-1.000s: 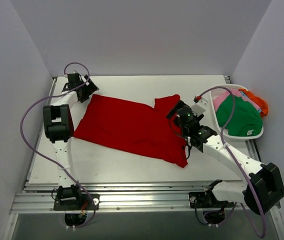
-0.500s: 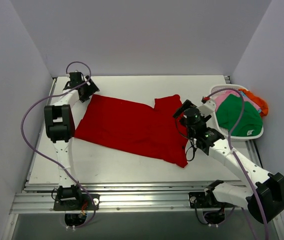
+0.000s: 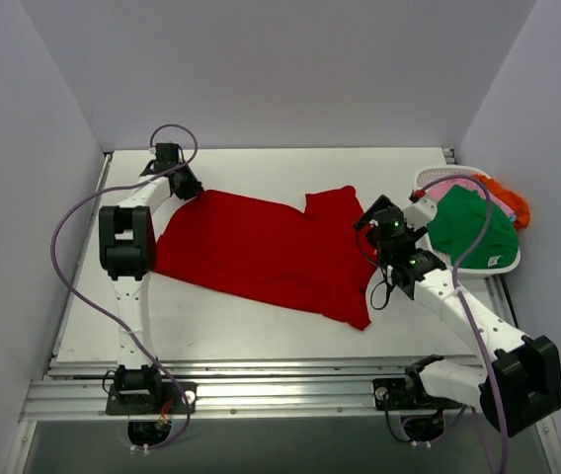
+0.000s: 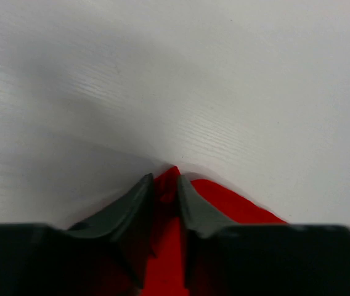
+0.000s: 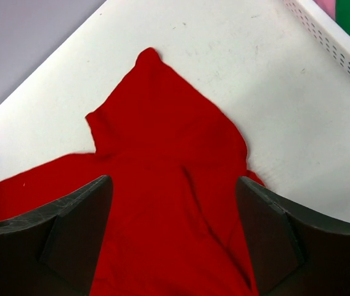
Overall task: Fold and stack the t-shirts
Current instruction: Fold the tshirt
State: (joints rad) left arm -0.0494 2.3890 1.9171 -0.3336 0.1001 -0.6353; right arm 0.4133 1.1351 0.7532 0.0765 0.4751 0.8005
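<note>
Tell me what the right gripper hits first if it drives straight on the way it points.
The red t-shirt: the right gripper points at its sleeve end, jaws open. How far above the cloth is unclear.

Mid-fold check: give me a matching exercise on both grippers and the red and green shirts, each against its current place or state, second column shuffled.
Column one:
1. left gripper
2. right gripper
3. red t-shirt
4. green t-shirt

Column two:
A. lying in the white basket at the right
B. spread out on the table
C. jaws wide apart, over red cloth near a sleeve
D. pinched on a far corner of red cloth

Pairs: 1-D, 2-C, 3-B, 4-A
</note>
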